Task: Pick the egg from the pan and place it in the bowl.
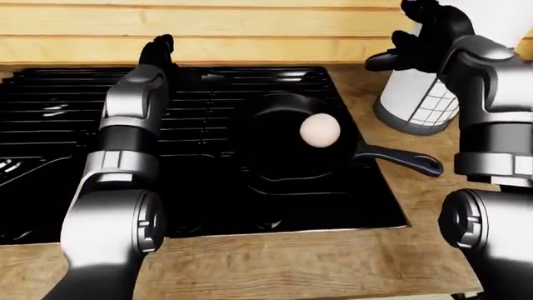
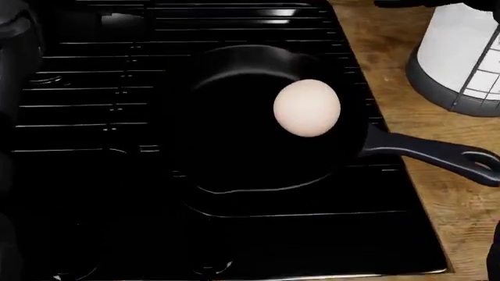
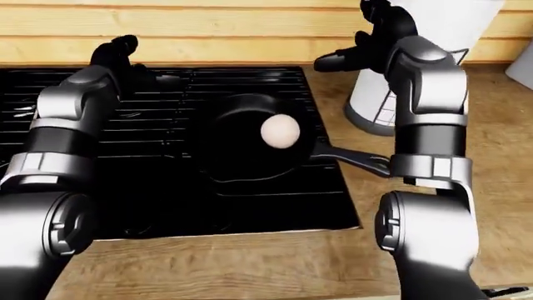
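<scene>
A pale egg point(image 2: 307, 108) lies in the right half of a black pan point(image 2: 234, 129) on the black stove grates point(image 2: 86, 88). The pan's handle point(image 2: 438, 157) points right and down over the wooden counter. In the left-eye view my left hand point(image 1: 158, 51) hangs above the stove's upper part, left of the pan, fingers open and empty. In the right-eye view my right hand point(image 3: 367, 47) is held high, up and right of the pan, fingers spread and holding nothing. No bowl shows clearly in any view.
A tall white container with a grey gridded base point(image 2: 461, 58) stands on the counter right of the pan, just behind my right hand. The wooden counter point(image 1: 292, 262) runs along the bottom and right. A plank wall point(image 1: 250, 31) closes the top.
</scene>
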Robot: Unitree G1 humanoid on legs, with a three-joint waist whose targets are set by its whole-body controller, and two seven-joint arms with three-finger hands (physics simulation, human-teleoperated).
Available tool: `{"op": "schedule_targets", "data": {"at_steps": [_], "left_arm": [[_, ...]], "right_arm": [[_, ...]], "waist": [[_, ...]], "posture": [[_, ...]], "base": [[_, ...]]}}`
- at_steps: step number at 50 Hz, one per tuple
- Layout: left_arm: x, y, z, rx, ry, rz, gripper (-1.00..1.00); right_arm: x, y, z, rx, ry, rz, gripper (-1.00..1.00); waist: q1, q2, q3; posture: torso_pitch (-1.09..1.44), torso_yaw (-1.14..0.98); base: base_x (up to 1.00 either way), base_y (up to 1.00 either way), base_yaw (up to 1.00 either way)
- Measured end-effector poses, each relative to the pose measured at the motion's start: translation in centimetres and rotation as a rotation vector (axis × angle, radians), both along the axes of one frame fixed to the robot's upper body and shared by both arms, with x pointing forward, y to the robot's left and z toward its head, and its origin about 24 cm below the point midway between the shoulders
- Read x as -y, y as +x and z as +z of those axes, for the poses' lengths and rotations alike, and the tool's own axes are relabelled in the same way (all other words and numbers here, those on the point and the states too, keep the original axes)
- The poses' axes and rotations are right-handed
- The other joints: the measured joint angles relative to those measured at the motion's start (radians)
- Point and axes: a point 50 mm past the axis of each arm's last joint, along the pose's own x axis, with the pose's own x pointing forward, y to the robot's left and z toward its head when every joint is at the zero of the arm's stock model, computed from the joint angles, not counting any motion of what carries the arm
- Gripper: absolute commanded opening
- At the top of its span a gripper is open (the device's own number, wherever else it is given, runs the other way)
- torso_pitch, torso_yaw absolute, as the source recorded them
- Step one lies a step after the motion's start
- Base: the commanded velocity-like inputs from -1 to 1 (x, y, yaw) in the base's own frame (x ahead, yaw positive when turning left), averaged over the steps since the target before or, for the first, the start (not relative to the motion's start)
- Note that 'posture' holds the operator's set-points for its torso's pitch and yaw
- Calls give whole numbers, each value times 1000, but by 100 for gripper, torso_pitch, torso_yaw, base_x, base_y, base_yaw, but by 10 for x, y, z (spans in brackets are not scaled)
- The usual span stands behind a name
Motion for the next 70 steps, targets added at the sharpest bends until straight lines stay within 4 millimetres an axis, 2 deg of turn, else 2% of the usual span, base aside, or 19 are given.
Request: {"op": "schedule_targets", "data": {"at_steps": [3,6,7,13,17,22,27,36,42,51,58,62,70], "left_arm": [[-1,-2,15,56,8,5,100],[-4,-3,27,104,15,8,100],[-7,-4,28,108,16,14,100],[-15,-3,19,59,21,45,100],[-12,-3,24,62,26,32,100],[-11,-6,40,108,37,27,100],[-11,-5,38,106,43,26,100],[-18,-4,32,74,44,39,100],[-20,-5,34,85,50,44,100],[-23,-4,34,79,49,51,100],[-22,-5,35,87,50,50,100],[-21,-5,33,80,51,48,100],[-19,-5,32,76,52,43,100]], "right_arm": [[-4,-7,22,31,-15,40,100],[-10,-10,40,45,-57,81,100],[-13,-10,42,47,-68,95,100],[-12,-10,44,3,-129,131,100],[-8,-11,44,-5,-188,158,100],[-6,-6,43,-37,-301,181,100],[-5,0,43,-58,-386,177,100],[-25,5,54,-34,-581,249,100],[-48,8,57,-21,-705,308,100],[-77,8,47,-36,-849,418,100],[-83,7,38,-65,-938,452,100],[-88,3,34,-68,-986,469,100],[-86,-10,31,-166,-1002,520,100]], "waist": [[1,17,-24],[9,51,-36],[14,53,-35],[23,38,-27],[20,33,-22],[14,41,-26],[8,53,-27],[-1,65,-22],[-2,68,-25],[2,59,-30],[2,60,-32],[5,68,-35],[-3,72,-23]], "posture": [[0,0],[0,0],[0,0],[0,0],[0,0],[0,0],[0,0],[0,0],[0,0],[0,0],[0,0],[0,0],[0,0]], "base": [[0,0,0],[0,0,0],[0,0,0],[0,0,0],[0,0,0],[0,0,0],[0,0,0],[0,0,0],[0,0,0],[0,0,0],[0,0,0],[0,0,0],[0,0,0]]}}
